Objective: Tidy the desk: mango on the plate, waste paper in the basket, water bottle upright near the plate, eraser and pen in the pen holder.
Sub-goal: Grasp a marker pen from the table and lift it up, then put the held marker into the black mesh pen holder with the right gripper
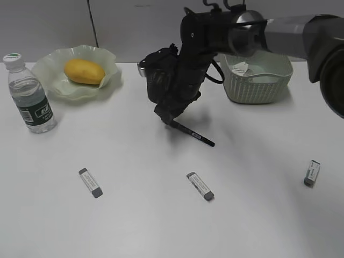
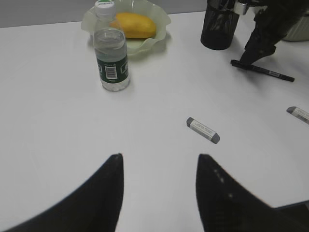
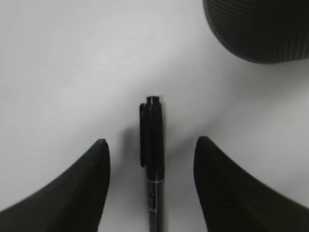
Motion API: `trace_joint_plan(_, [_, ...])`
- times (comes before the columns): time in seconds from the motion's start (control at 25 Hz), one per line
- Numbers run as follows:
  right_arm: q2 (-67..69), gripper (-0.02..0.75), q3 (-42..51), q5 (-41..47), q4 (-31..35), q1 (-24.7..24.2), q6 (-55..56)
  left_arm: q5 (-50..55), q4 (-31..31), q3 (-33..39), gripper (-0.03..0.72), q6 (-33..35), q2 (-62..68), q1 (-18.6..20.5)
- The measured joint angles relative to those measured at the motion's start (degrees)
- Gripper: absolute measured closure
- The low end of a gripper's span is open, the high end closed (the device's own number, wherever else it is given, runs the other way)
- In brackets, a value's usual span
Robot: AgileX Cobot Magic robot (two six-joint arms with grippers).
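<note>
Down low, the right gripper (image 3: 150, 159) straddles the pen (image 3: 152, 164) lying on the desk (image 1: 134, 215), jaws apart; the left gripper (image 2: 159, 174) hangs open too.

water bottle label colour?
Dark green with white writing, on the small clear plastic water bottle; clearest in the left wrist view.

White desk (image 1: 161, 226): water bottle (image 1: 30, 94) and plate (image 1: 54, 80) far left, basket (image 1: 258, 86) far right, pen (image 1: 193, 134) centre, pen holder (image 2: 219, 29) behind it, three erasers (image 1: 200, 186) near
</note>
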Motion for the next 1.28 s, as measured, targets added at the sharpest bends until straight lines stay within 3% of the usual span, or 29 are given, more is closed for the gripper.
trace_joint_plan(0.4, [2.93,0.321,-0.04,-1.37,0.39,0.00,-0.46,0.00,0.00,0.00,0.312,0.00,0.00,0.00])
trace_joint_plan(0.8, [2.99,0.593,-0.28,-1.10,-1.28,0.00,-0.46,0.00,0.00,0.00,0.312,0.00,0.00,0.00])
trace_joint_plan(1.04, [2.00,0.594,-2.73,3.74,-0.77,0.00,-0.46,0.00,0.00,0.00,0.312,0.00,0.00,0.00])
trace_joint_plan(1.28, [-4.97,0.594,-5.44,5.64,7.12,0.00,-1.82,0.00,0.00,0.00,0.312,0.00,0.00,0.00])
